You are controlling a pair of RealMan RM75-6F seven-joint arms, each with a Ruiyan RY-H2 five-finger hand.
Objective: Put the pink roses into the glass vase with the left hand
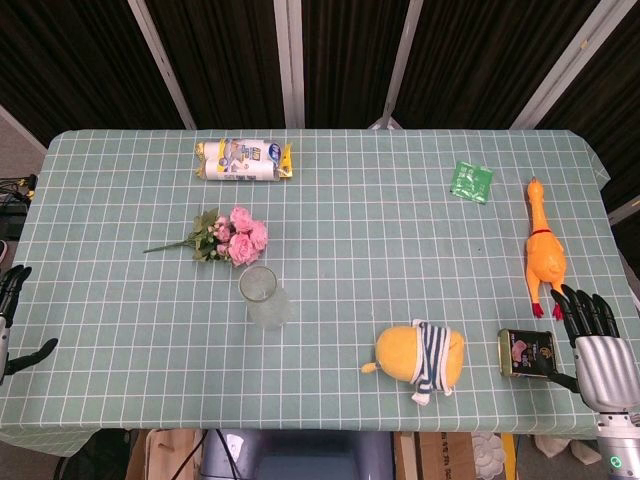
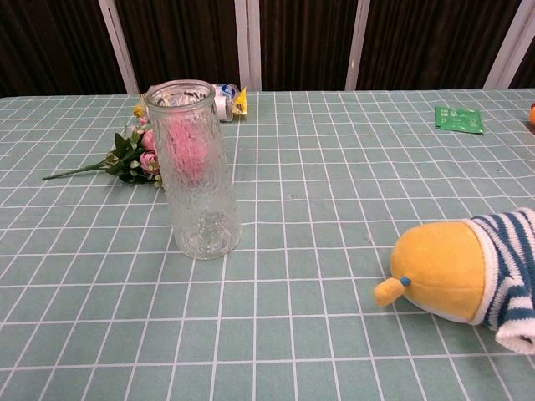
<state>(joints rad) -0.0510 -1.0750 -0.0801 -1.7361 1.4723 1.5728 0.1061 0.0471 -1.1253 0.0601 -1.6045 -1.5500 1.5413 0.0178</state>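
Roses [image 1: 236, 238] lie flat on the table [image 1: 380, 250], pink heads toward the vase, green stems pointing left. Not in the vase yet. Vase [image 1: 265, 297] stands upright just in front-right of the blooms, apart from them in the head view; in the chest view the pink heads show through the glass [image 2: 195, 171], stems out to the left [image 2: 117, 160].

Left hand [image 1: 14, 320] sits at the far left table edge, well apart from roses and vase. Fingers apart, holding nothing; partly cut off by the frame. Not seen in the chest view.

Right hand [image 1: 590, 340] at the near right corner, fingers spread, nothing grasped. Thumb by a small tin [image 1: 527, 355]; contact cannot be told.

Other items: white-and-yellow packet [image 1: 244, 160] at the far side, left of centre. Green sachet [image 1: 470, 181] far right. Rubber chicken [image 1: 543, 252] lying lengthwise along the right edge, feet near the right hand's fingertips. Yellow plush [image 1: 420, 356] in a striped top lies on its side near the front edge, between vase and tin; fills the lower right of the chest view [image 2: 456, 271].

Table covered by a green grid cloth. Dark panels behind.
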